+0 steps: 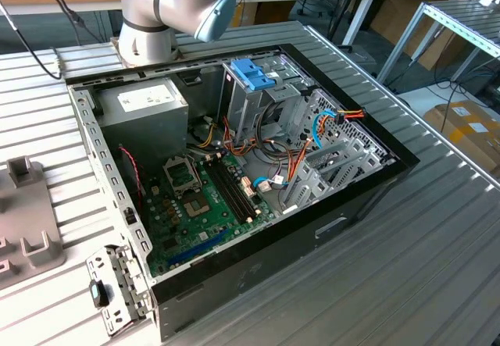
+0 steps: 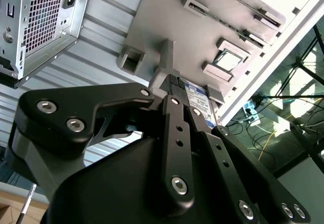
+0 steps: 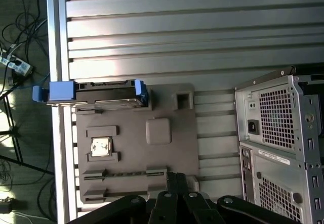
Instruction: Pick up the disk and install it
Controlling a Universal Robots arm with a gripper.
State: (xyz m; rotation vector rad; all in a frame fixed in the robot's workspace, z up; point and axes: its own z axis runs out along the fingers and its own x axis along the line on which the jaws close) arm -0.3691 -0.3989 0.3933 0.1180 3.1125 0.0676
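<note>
Over at the exterior view's left edge, a grey fixture tray (image 1: 23, 233) lies on the ribbed metal desk (image 1: 437, 244). Beside it sits the open computer case (image 1: 234, 283) on its side. Inside, going rightward, are the grey power supply (image 1: 144, 104), the green motherboard (image 1: 195, 201), and the metal drive cage (image 1: 258, 108) with a blue clip (image 1: 254, 73) on top. Past the cage are blue and orange cables (image 1: 332, 121). The arm's base (image 1: 152, 26) stands behind the case.

In the first wrist view, the disk (image 3: 104, 90) stands on its edge in a slot along one side of the tray. Its dark body sits in the blue carrier, and one blue end juts past the tray's side over the desk's rim. A small square chip (image 3: 100, 146) rests in a tray pocket near it. The claw (image 3: 177, 177) hangs high over the middle of the tray, not far sideways from the disk. Its fingers look pressed together, with nothing between them. The case's perforated rear panel (image 3: 276, 115) is off to one side of the tray.
</note>
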